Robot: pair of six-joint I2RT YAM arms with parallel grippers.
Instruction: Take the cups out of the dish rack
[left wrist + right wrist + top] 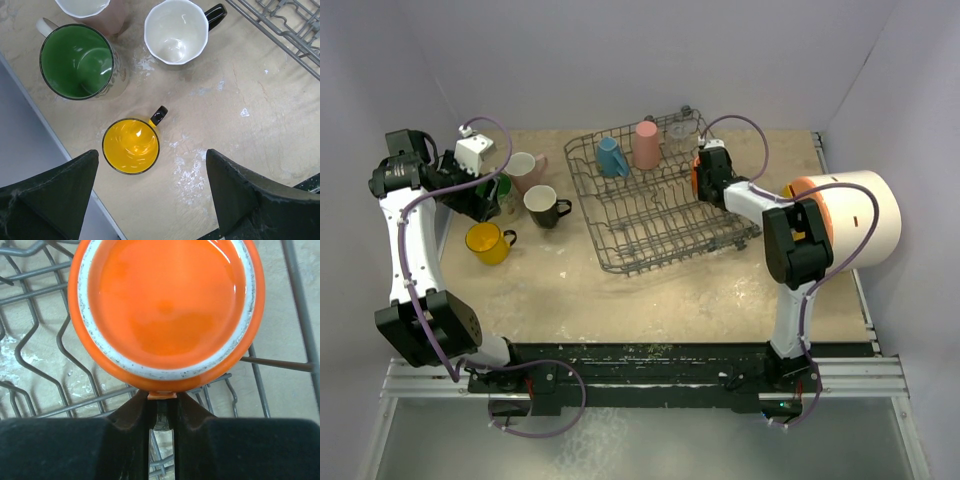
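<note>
Left fingers (pixel 483 203) are hanging over the cup cluster on the left of the worktop (pixel 720 300). They are spread wide, with nothing between them. In the left wrist view they are straddling the yellow mug (pixel 131 146), well above it.

Four cups are standing upright on the worktop, outside the rack:
- the yellow mug, nearest the arms
- the green-inside mug (pixel 76 61), beside the left edge
- the black mug (pixel 176 31), white inside, just left of the rack
- the pale pink mug (pixel 525 165), farthest back

Right fingers (pixel 708 170) are reaching into the right side of the dish rack (pixel 660 215). They are pinched tight on a small tab of the orange cup (pixel 167 305). The cup's ringed base is facing the wrist camera, with the rack wires right behind it.

At the far end of the rack are the blue cup (pixel 612 157), the pink tumbler (pixel 646 145) and the clear glass (pixel 682 128). The big white cylinder (pixel 855 215) is lying at the worktop's right edge.
</note>
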